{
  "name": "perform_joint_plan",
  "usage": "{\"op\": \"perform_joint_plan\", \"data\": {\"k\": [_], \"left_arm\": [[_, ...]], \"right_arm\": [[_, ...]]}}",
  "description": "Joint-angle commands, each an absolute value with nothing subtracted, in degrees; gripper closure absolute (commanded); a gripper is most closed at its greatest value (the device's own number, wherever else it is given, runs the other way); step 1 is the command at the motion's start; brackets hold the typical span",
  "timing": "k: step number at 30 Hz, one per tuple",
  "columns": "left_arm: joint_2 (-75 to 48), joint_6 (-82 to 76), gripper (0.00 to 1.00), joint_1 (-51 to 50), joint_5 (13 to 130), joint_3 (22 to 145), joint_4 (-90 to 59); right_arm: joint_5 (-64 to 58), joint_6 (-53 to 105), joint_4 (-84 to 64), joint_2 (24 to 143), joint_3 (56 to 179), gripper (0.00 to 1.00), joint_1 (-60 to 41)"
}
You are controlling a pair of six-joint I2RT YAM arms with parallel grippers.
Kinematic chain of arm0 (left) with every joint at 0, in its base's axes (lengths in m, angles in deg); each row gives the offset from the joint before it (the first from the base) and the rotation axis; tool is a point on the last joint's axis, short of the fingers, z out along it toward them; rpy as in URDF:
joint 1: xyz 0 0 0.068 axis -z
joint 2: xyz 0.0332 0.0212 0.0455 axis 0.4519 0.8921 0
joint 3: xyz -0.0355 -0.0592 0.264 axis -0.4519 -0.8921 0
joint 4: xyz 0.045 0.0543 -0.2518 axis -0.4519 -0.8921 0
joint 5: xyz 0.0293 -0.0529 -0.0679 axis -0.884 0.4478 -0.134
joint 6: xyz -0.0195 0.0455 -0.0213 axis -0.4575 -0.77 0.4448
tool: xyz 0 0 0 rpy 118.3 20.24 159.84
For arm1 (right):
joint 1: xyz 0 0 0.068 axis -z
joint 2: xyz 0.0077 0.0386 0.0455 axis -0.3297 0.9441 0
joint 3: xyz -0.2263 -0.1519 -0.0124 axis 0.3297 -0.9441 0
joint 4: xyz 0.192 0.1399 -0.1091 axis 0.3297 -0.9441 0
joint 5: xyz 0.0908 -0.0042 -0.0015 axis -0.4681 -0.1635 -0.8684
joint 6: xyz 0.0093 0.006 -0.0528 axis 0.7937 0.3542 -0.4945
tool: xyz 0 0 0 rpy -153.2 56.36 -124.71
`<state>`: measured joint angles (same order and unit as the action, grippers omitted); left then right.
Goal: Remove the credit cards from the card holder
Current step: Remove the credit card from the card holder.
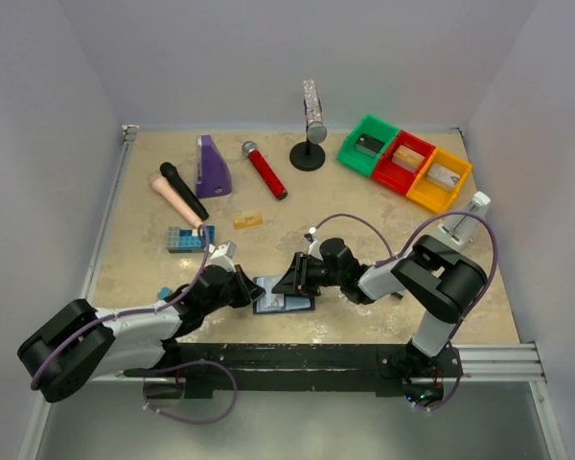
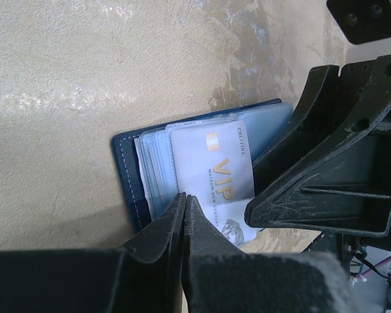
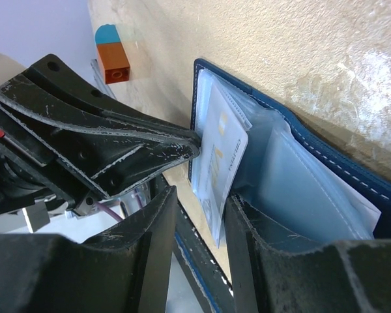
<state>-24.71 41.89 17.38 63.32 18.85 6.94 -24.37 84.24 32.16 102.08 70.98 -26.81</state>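
Roughly left-right runs the open card holder [image 1: 285, 305]

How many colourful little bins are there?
3, side by side at the far right: the green plastic bin, the red plastic bin in the middle, the orange plastic bin outermost. None seems hidden.

The top external view looks down from high above the near edge over the whole beige speckled tabletop [image 1: 268, 244]. Both wrist views sit very close, the left looking steeply down and the right low and oblique from the opposite side. All three share the open dark navy folding card holder [image 1: 286, 305].
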Motion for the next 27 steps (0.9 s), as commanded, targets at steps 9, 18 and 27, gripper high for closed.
{"op": "perform_joint_plan", "data": {"k": [9, 18, 27], "left_arm": [[-22.7, 43.2, 0.96, 17.9, 66.8, 15.8, 8.9], [-22.9, 43.0, 0.96, 18.0, 66.9, 15.8, 9.3], [-24.9, 42.5, 0.87, 18.0, 65.2, 16.1, 5.9]], "right_arm": [[-27.5, 86.7, 36.6, 104.8, 74.1, 0.6, -27.4], [-28.0, 86.7, 35.4, 105.7, 75.7, 0.6, -27.4], [-27.7, 83.0, 27.8, 101.7, 76.1, 0.64, -27.4]]}}
